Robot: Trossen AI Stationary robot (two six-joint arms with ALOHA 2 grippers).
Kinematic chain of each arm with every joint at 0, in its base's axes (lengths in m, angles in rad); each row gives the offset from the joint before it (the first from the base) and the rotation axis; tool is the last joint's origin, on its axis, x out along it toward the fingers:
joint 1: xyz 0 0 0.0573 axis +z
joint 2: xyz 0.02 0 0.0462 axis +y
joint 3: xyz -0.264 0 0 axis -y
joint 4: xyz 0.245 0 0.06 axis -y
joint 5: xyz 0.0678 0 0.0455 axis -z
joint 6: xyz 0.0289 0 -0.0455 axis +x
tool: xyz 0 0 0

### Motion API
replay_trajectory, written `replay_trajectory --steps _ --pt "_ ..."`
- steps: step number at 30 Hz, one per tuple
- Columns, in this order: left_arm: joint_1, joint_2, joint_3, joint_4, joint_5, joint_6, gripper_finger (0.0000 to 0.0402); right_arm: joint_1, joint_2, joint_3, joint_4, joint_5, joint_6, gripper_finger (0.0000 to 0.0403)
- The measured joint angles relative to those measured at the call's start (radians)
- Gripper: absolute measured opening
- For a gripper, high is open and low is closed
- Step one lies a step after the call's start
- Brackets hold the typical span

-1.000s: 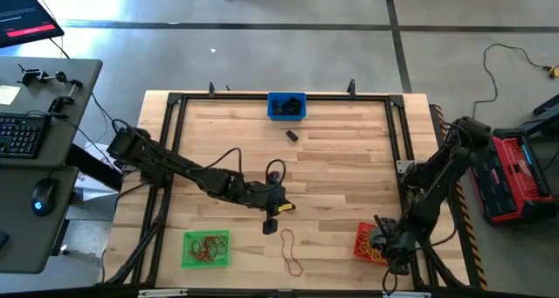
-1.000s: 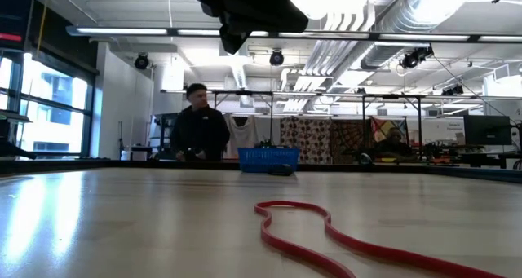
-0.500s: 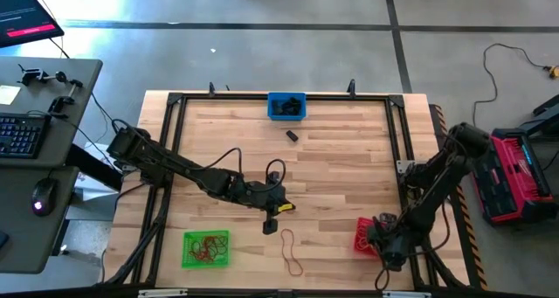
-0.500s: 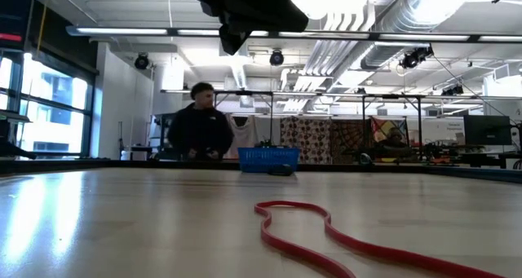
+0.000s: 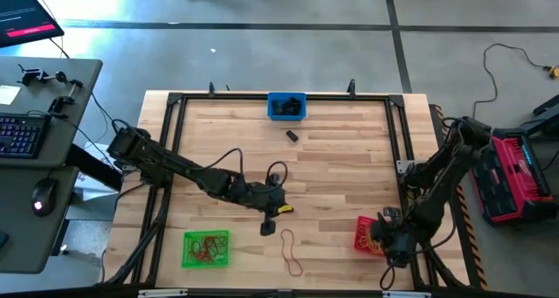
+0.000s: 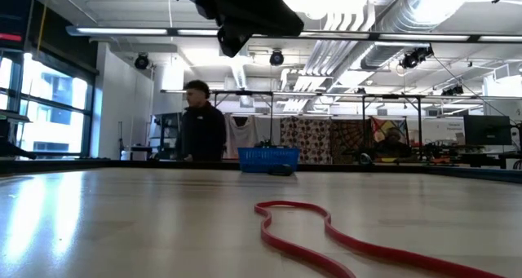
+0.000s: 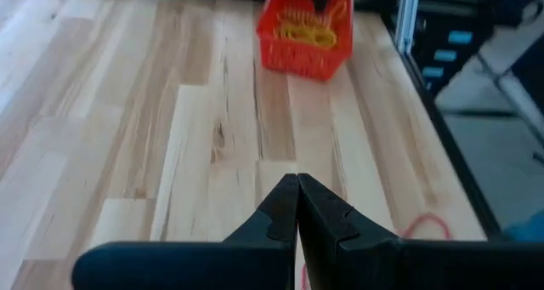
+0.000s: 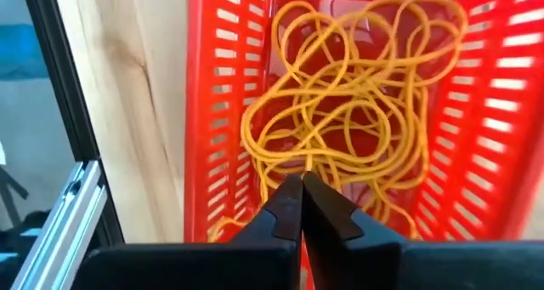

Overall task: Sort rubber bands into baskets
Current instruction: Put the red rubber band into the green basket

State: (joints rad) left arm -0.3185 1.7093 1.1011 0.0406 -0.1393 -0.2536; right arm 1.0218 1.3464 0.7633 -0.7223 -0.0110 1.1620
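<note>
Showing a wooden surface (image 5: 332,167) with two arms at work. The left end effector (image 5: 267,228) hangs over the middle of the near half, its fingers pressed together and holding nothing, as the left wrist view confirms (image 7: 297,207). Just beside its tip, toward the near edge, lies a reddish-brown rubber band (image 5: 291,252) flat on the wood; the low view shows the same loop (image 6: 326,229) in the foreground. Farther from this end effector, toward the near left corner, stands the green basket (image 5: 206,249) with reddish-brown bands inside. Well beyond it, at the far edge, stands the blue basket (image 5: 286,106) holding dark bands, with one small black item (image 5: 292,135) on the wood before it.

The right end effector (image 5: 390,248) sits at the near right corner, fingers closed and empty (image 8: 301,201), directly above the red basket (image 5: 365,237). Beneath its tips lies a tangle of yellow rubber bands (image 8: 348,111) inside that basket.

A person (image 6: 202,133) stands beyond the far edge.
</note>
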Motion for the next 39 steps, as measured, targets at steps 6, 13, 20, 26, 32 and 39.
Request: replay_trajectory --steps 6,13,20,26,32,39 --pt "-0.022 0.001 0.0 -0.037 0.064 0.045 0.0009 0.0 0.0 0.059 -0.109 -0.016 -0.042 0.0" --pt "-0.056 0.03 0.0 -0.081 0.095 -0.041 0.0052 0.0 0.0 0.074 -0.14 -0.049 -0.045 0.0" --pt "-0.064 0.145 -0.001 -0.071 0.097 -0.257 0.0087 0.0 0.0 0.074 -0.134 -0.068 -0.062 0.0" --pt "-0.064 0.211 -0.001 -0.065 0.095 -0.346 0.009 0.0 0.0 0.074 -0.135 -0.068 -0.067 0.0" --pt "-0.063 0.221 0.0 -0.064 0.058 -0.364 0.009 0.0 0.0 0.074 -0.134 -0.06 -0.068 0.0" --pt "-0.056 0.229 0.057 -0.123 0.049 -0.334 0.009 0.0 0.0 0.074 -0.134 -0.037 -0.075 0.0"
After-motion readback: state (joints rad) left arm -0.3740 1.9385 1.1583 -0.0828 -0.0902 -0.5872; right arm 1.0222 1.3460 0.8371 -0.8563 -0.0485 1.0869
